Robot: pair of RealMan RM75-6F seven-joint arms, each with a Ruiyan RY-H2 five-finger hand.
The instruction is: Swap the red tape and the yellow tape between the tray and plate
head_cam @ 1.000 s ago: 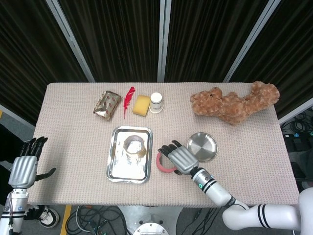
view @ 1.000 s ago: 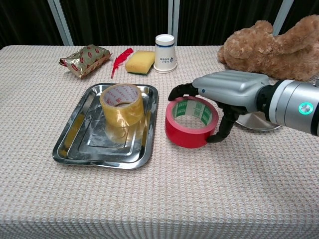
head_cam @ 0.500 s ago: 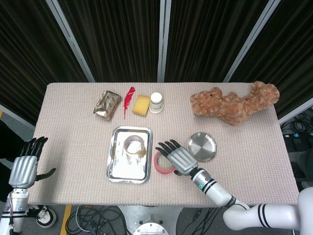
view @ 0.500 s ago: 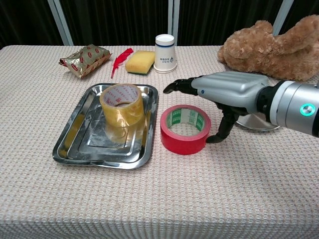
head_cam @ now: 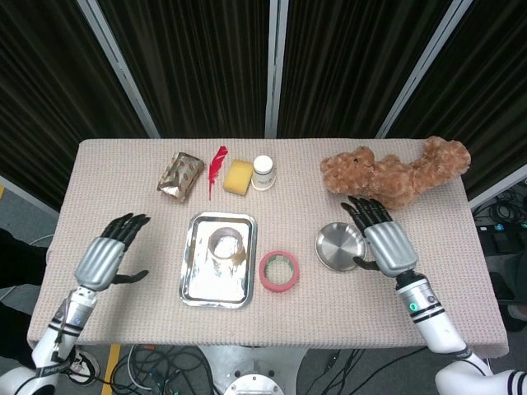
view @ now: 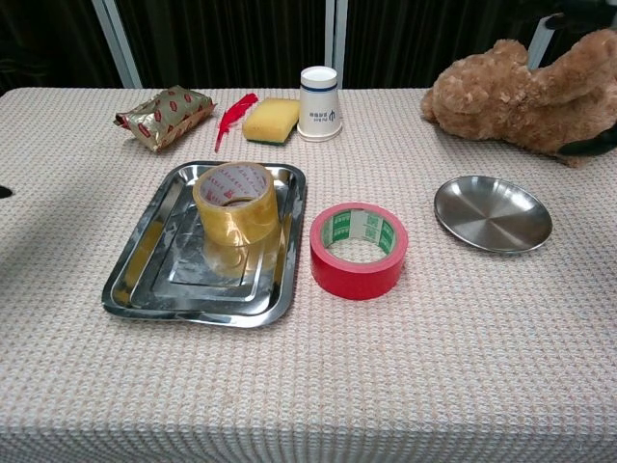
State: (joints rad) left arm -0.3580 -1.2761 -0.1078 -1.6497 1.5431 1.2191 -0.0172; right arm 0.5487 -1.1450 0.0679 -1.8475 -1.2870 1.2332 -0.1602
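I can read nothing for certain: the white cup (view: 319, 103) carries a small dark logo, and green marks, perhaps lettering, line the red tape (view: 358, 251).

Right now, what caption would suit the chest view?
Red tape sits on the table between the tray holding yellow tape and the empty plate.

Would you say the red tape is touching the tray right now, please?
Apart. In the chest view a strip of bare tablecloth shows between the red tape and the tray rim.
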